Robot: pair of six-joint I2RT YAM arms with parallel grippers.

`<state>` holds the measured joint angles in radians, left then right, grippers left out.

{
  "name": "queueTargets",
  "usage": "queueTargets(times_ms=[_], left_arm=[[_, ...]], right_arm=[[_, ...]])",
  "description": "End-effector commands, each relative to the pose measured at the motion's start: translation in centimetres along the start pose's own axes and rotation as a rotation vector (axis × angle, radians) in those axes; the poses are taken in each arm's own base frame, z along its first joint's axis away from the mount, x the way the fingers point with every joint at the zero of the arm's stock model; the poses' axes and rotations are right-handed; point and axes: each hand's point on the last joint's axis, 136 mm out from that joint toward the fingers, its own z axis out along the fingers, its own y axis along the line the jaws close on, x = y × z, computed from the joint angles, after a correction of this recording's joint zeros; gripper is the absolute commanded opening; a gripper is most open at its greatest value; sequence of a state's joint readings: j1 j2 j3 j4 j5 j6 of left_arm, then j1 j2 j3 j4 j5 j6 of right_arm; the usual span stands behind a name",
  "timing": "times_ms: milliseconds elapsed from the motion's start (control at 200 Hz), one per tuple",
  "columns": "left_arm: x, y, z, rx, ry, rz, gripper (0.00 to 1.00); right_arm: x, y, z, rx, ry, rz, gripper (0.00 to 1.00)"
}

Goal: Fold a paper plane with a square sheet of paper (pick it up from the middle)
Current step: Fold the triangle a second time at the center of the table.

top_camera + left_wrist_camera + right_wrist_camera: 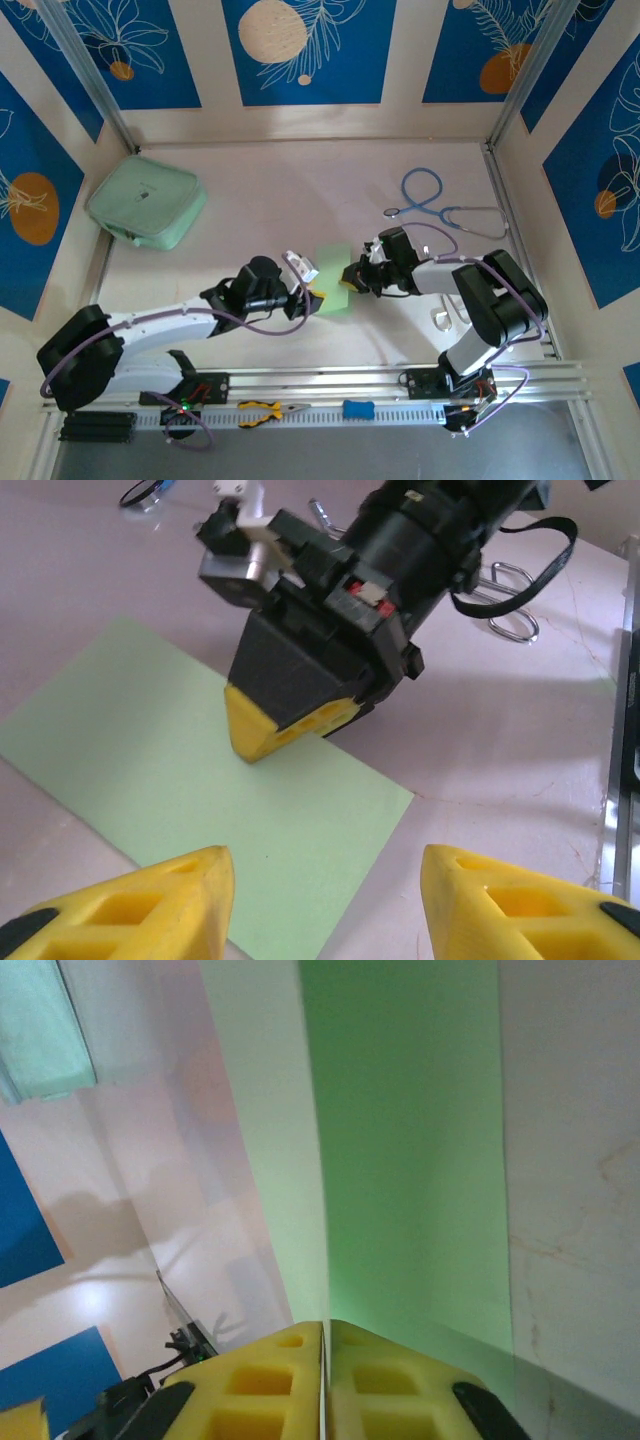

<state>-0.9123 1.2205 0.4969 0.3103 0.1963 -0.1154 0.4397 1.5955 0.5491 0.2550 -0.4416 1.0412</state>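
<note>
I see the right gripper (247,738) closed, tip at the edge of the paper sheet (140,730). The left gripper (322,868) hovers at the sheet's edge, half-open and empty.

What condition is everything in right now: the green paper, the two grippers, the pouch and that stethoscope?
square sheet of paper: folded over on the table, not yet a plane.
right gripper: shut, tips at the paper's edge.
left gripper: open, hovering over the paper's edge, holding nothing.
mint-green pouch: closed, lying flat at the far left.
stethoscope: lying loose, tubing looped.
</note>
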Motion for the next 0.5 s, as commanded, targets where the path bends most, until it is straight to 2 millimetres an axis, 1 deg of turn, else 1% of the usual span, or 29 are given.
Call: queueTargets(times_ms=[0,105,190,285,360,495], left_arm=[[0.8,-0.9,0.7,0.009,0.014,0.091,0.55],[1.8,-2.2,1.2,0.003,0.042,0.160,0.56],[2.5,-2.3,1.5,-0.018,0.061,0.190,0.57],[2.5,-2.8,1.8,-0.040,0.060,0.236,0.57],[2.4,-3.1,2.1,-0.069,0.073,0.277,0.58],[3.1,-3.8,2.8,-0.104,0.127,0.329,0.58]], right_arm=[[-0.3,0.3,0.3,-0.014,-0.002,-0.002,0.14],[0.1,1.0,0.2,-0.046,0.030,-0.046,0.16],[0.2,1.0,0.1,-0.041,0.039,-0.054,0.17],[0.3,0.8,-0.1,-0.034,0.028,-0.051,0.15],[0.3,0.9,-0.2,-0.045,0.032,-0.059,0.11],[0.4,1.2,-0.1,-0.054,0.036,-0.061,0.10]])
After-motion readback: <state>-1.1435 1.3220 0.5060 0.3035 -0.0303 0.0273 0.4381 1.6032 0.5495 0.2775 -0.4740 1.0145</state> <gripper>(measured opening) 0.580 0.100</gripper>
